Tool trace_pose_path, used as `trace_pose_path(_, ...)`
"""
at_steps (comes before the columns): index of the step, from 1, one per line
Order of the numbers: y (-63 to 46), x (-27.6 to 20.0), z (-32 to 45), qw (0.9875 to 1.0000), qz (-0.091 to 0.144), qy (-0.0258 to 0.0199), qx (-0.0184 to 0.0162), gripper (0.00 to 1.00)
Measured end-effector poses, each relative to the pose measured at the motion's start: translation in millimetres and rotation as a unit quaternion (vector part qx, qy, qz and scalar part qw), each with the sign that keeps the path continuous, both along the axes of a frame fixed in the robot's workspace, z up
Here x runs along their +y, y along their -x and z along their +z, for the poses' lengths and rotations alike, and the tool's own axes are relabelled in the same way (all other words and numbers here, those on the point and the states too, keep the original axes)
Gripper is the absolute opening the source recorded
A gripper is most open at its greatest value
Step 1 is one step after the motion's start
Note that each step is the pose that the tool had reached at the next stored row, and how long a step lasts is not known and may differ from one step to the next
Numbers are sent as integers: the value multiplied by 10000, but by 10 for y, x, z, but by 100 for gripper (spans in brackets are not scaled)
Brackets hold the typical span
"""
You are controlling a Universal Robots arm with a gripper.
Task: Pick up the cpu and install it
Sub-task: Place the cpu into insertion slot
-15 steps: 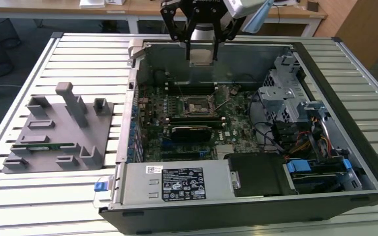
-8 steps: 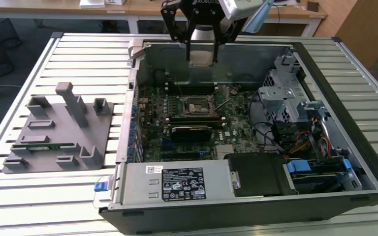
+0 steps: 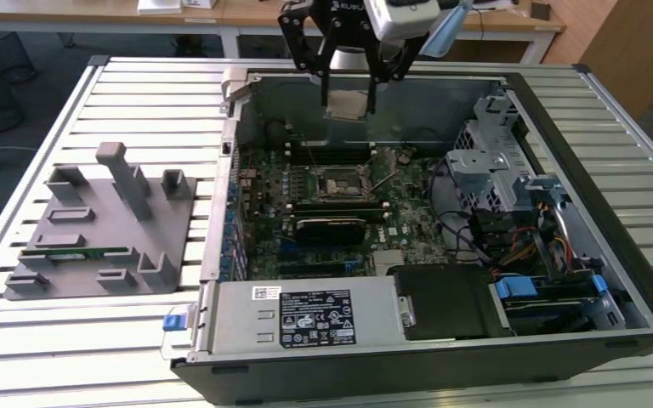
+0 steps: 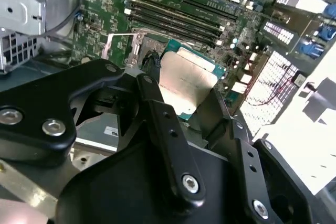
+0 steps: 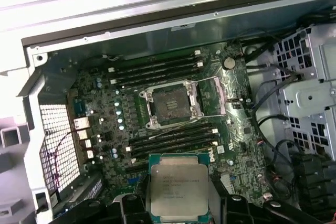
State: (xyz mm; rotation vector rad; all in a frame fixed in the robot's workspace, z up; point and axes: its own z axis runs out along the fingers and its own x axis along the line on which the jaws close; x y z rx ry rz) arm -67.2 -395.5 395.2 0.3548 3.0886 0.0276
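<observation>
UR arm's wrist (image 3: 360,13) is approx vertical, w/ the gripper (image 3: 349,104) hanging straight below it in the exterior view. Two black linkage fingers (image 4: 167,129) angle inward from the wide palm block, tips pinched on opposite edges of the cpu (image 5: 178,190). The chip sits flat btwn them, metal plate side facing back toward the wrist cams. In both wrist views the finger links w/ their pivot bolts sit nearest the lens, chip just past the tips. Gripper hangs in mid-air, tips in contact w/ the chip.

The hand (image 3: 349,95) holds the cpu (image 3: 347,104) above the motherboard (image 3: 408,217).
</observation>
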Motion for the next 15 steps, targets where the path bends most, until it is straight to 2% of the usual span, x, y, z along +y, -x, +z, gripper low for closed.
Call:
trace_pose_path(4,0,2,-17,9997,-245,0,-6,53)
trace_pose_path(7,0,3,-29,9990,-440,1,-8,53)
trace_pose_path(15,0,3,-63,9958,-914,3,-20,53)
